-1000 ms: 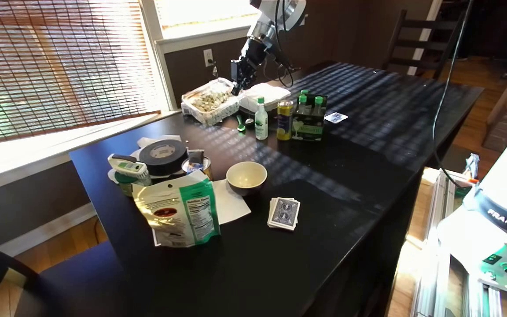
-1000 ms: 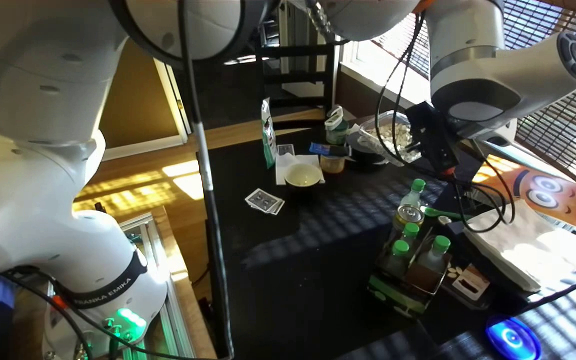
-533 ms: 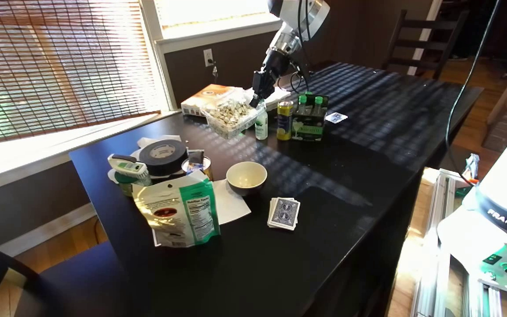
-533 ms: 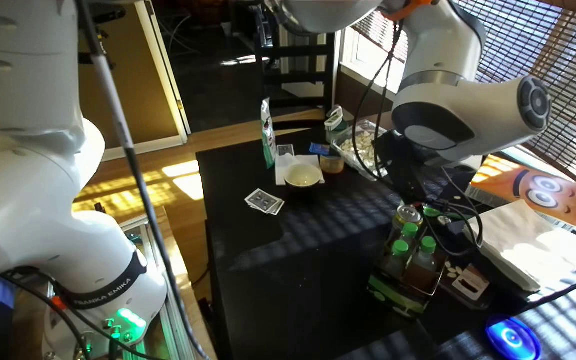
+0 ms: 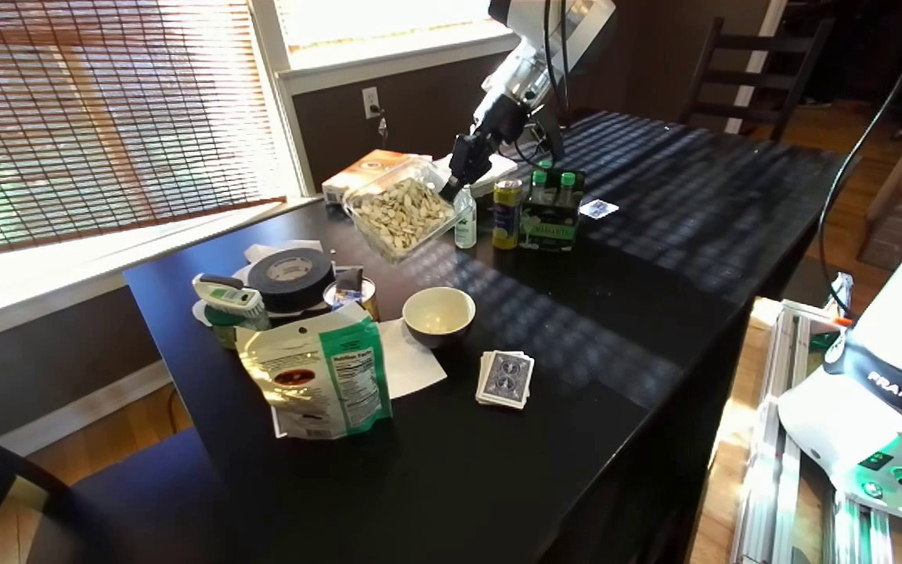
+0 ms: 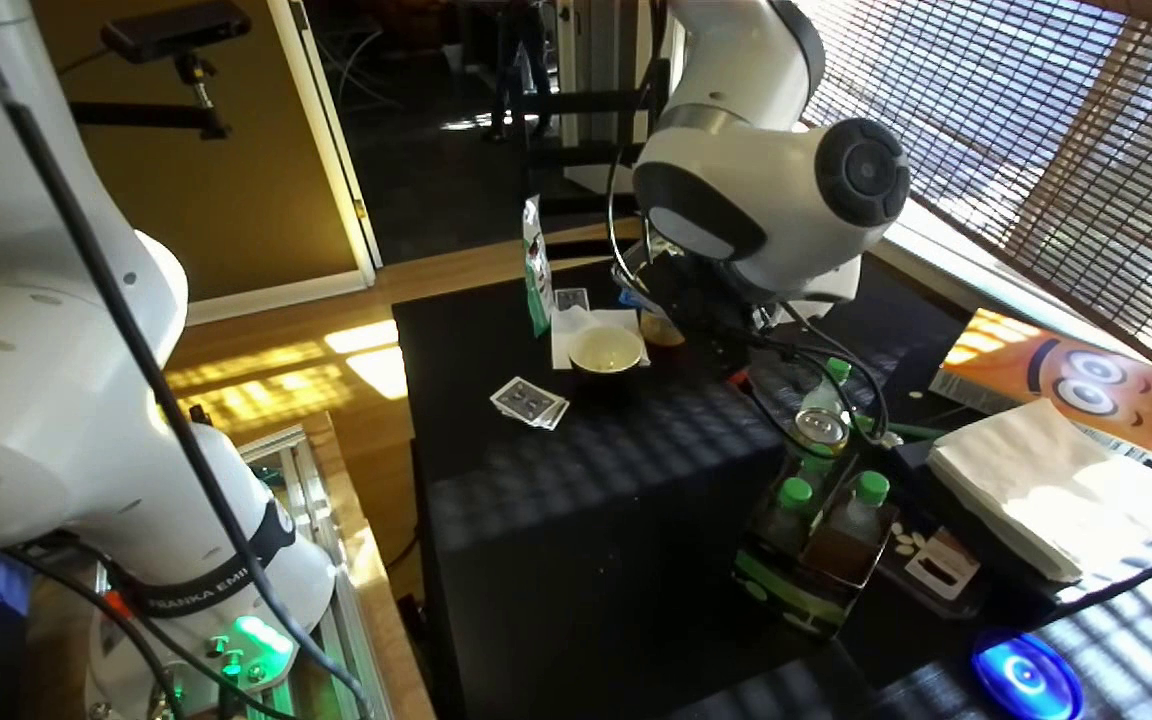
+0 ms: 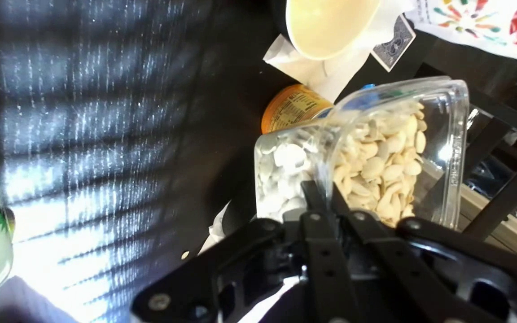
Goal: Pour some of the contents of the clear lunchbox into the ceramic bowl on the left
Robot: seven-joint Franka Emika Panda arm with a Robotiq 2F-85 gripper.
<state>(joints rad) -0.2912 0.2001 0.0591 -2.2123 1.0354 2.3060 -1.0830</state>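
My gripper (image 7: 322,190) is shut on one wall of the clear lunchbox (image 7: 456,148) in the wrist view. The lunchbox is held in the air and tilted. Its contents (image 7: 379,166), pale beige flat pieces, lie inside against the held side. In an exterior view the gripper (image 5: 447,192) holds the lunchbox (image 5: 379,178) above the table, behind the ceramic bowl (image 5: 438,312) and apart from it. The bowl, cream inside and dark outside, stands upright, and also shows in the other views (image 6: 606,350) (image 7: 330,22). The arm mostly hides gripper and lunchbox in an exterior view.
A green-and-white pouch (image 5: 318,376), a small orange tin (image 7: 292,107) and a black disc (image 5: 290,278) stand near the bowl. A card deck (image 5: 505,380) lies beside it. A bottle (image 5: 465,227), a can (image 5: 506,215) and a bottle carton (image 5: 549,227) stand near the gripper.
My gripper has carried the lunchbox away from above the orange box, closer to the bowl. The lunchbox has tilted more, its open top turning toward the bowl side.
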